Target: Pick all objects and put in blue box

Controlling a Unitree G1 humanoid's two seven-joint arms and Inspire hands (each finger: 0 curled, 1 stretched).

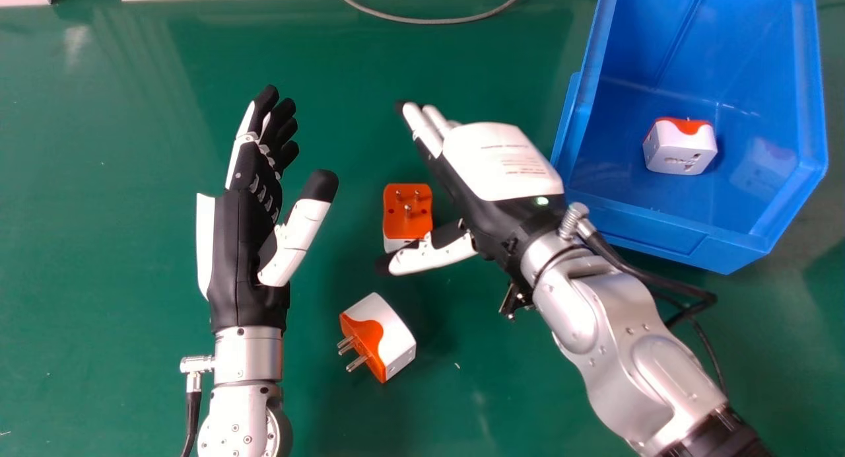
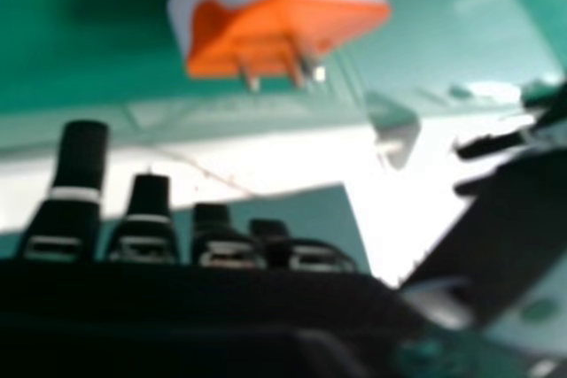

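Three orange-and-white adapters show in our head view, and we place everything by the blue box (image 1: 693,246). Inside the blue box, on its floor, sits the boxed adapter (image 1: 680,154), its socket face turned partly toward us. Left of the blue box, on the green table (image 1: 119,351), lies the upturned adapter (image 1: 407,216), orange side up with its pins standing (rather like a tiny stool on its back). Farther to the near side, left of the blue box and closer to us than its near wall, the near adapter (image 1: 389,331) rests on its side, pins pointing away from the blue box.

Our right hand (image 1: 502,160) is just left of the blue box, between it and the upturned adapter. Its fingers are straight and close together, the thumb well apart from them, nothing clamped; the thumb overlaps the upturned adapter's near edge, though we cannot tell whether they touch. Our left hand (image 1: 244,226) is well left of the blue box, fingers straight and side by side, thumb spread away, holding nothing.

In the right hand view, an adapter (image 2: 275,33) shows its orange face and pins, apart from the fingertips (image 2: 81,152); we cannot tell which adapter it is.
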